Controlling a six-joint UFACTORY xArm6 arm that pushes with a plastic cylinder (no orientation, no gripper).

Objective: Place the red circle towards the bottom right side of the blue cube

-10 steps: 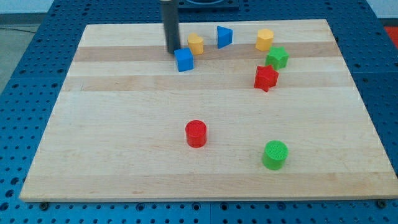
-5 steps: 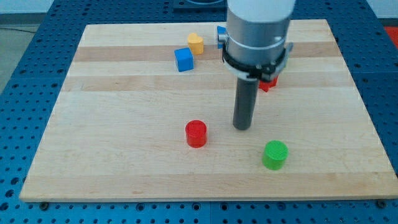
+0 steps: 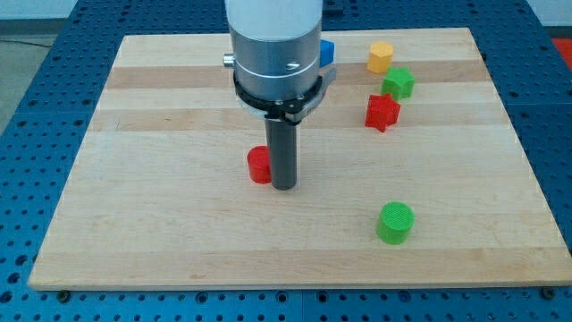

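Observation:
The red circle [image 3: 259,165] lies near the middle of the board, partly hidden behind my rod. My tip [image 3: 283,186] rests on the board, touching the red circle's right side. The blue cube is hidden behind the arm's grey body; only a corner of a blue block [image 3: 328,51] shows at the arm's right edge, near the view's top.
A yellow block [image 3: 380,56], a green block [image 3: 399,83] and a red star-like block [image 3: 382,112] sit at the upper right. A green cylinder [image 3: 394,223] lies at the lower right. The wooden board [image 3: 134,224] is edged by blue perforated table.
My tip swept from beside the blue cube down to the right of the red circle, then left against it. The red circle has shifted up and left.

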